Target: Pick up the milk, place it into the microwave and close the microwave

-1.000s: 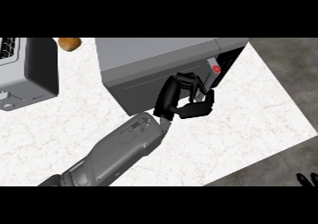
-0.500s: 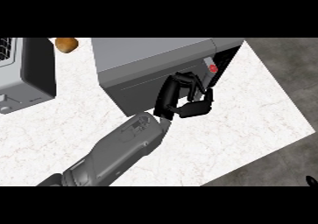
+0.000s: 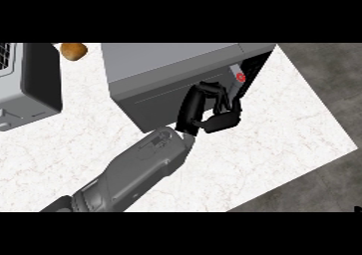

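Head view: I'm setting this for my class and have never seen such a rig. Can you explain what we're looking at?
The camera sits in a humanoid robot's head, looking steeply down at a white marble counter. The grey forearm ending in a black left hand belongs to the robot. The hand is curled against the door of a grey microwave and holds nothing. The door is shut, and a red-marked part shows on its front. Another grey appliance and a small brown item sit at the left. A sliver of the right hand shows at the lower right edge.
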Action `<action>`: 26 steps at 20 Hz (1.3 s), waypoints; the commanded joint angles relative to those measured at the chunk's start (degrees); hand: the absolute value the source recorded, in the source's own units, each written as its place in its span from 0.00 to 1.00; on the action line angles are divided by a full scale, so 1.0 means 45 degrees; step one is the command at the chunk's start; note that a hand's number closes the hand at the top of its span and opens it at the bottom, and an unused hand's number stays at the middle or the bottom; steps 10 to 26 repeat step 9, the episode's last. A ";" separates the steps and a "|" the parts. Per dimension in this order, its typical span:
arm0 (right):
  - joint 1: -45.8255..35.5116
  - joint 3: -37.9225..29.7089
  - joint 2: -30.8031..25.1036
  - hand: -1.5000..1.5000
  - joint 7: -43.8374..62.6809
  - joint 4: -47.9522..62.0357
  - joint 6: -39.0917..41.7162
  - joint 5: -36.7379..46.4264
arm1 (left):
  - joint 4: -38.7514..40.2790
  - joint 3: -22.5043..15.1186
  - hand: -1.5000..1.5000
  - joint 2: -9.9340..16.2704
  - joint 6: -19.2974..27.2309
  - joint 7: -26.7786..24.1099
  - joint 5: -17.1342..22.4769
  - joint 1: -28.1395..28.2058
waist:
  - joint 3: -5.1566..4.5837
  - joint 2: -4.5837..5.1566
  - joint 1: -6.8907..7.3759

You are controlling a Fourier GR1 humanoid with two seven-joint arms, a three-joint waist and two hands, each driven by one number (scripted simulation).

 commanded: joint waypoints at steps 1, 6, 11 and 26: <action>0.0134 -0.0038 -0.0123 0.00 0.0010 -0.0082 0.0197 -0.0303 | 0.1083 0.0374 1.00 -0.0027 -0.0442 0.0131 0.0294 -0.1003 | 0.0015 0.0239 -0.0148; 0.0355 -0.0161 -0.0407 0.00 0.0122 -0.0312 0.0425 -0.0553 | 0.1159 0.0311 1.00 -0.0027 -0.0290 -0.0108 0.0499 -0.1169 | 0.0019 0.0153 -0.0234; 0.0430 -0.0249 -0.0520 0.00 0.0154 -0.0466 0.0505 -0.0641 | 0.1267 0.0271 1.00 -0.0028 -0.0314 -0.0134 0.0677 -0.1208 | 0.0024 0.0137 -0.0278; 0.0430 -0.0249 -0.0520 0.00 0.0154 -0.0466 0.0505 -0.0641 | 0.1267 0.0271 1.00 -0.0028 -0.0314 -0.0134 0.0677 -0.1208 | 0.0024 0.0137 -0.0278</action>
